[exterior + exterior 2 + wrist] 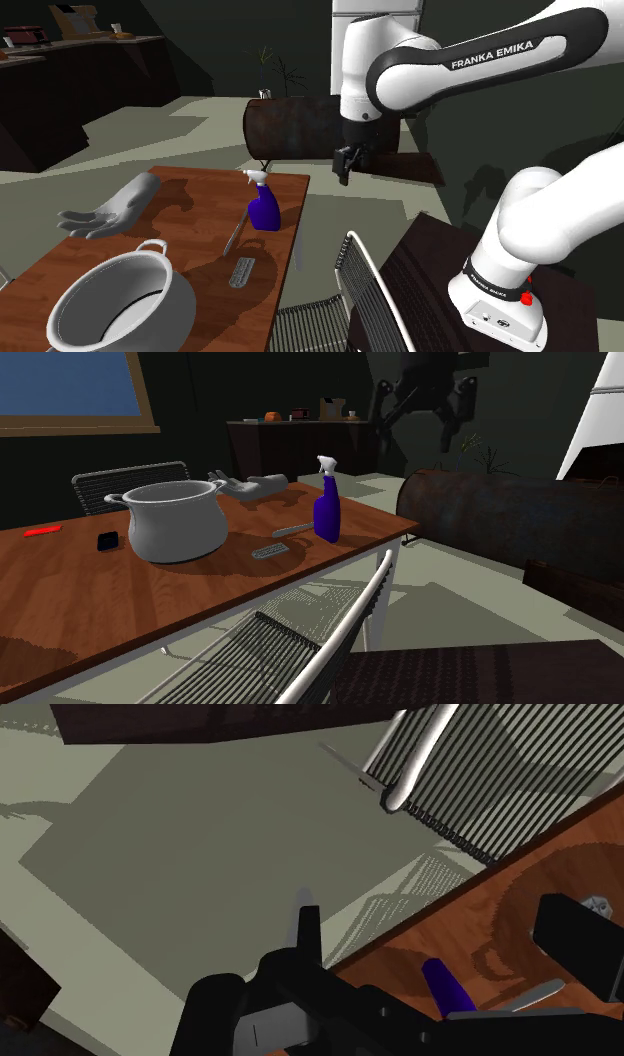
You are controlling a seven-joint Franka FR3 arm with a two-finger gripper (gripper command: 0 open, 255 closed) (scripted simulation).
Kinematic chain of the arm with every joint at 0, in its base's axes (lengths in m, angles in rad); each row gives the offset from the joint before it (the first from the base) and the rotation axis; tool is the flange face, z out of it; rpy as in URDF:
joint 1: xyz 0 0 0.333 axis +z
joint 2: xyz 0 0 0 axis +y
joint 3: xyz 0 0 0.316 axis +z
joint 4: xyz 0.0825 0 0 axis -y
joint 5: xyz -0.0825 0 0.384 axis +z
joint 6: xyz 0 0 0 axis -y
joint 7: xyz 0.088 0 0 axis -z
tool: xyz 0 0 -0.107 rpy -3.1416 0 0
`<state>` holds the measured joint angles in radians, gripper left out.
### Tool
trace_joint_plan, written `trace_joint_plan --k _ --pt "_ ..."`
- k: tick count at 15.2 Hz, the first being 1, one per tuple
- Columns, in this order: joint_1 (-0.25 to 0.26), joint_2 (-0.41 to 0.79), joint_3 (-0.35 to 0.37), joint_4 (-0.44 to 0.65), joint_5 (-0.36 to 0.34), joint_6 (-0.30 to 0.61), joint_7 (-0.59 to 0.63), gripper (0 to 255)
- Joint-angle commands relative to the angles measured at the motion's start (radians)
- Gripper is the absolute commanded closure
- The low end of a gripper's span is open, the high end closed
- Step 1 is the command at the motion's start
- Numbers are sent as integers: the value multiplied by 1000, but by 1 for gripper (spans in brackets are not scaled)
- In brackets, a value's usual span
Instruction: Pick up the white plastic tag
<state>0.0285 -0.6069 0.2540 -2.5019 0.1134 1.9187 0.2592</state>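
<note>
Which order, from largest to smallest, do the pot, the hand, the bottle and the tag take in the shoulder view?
1. pot, though it is nearest the camera, which enlarges it
2. hand
3. bottle, somewhat smaller than the hand
4. tag, plainly the smallest

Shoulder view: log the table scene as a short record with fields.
surface: wooden table
target: pale flat tag, lying on the table between stockpot and spray bottle, untouched
stockpot: grey, at the view's lower left
spray bottle: blue, upright
model hand: grey, lying flat
pincer: open, in the air past the table's edge, holding nothing
</note>
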Motion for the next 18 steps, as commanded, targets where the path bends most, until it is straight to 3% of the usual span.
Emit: trace_joint_plan --k 1,6,10,18 --pt "4 56 45 1 18 56 67 0" --pt "1 210 151 37 29 175 229 0" --pt "-12 358 232 93 -3 263 373 0" --pt "-3 708 322 278 -206 380 716 0"
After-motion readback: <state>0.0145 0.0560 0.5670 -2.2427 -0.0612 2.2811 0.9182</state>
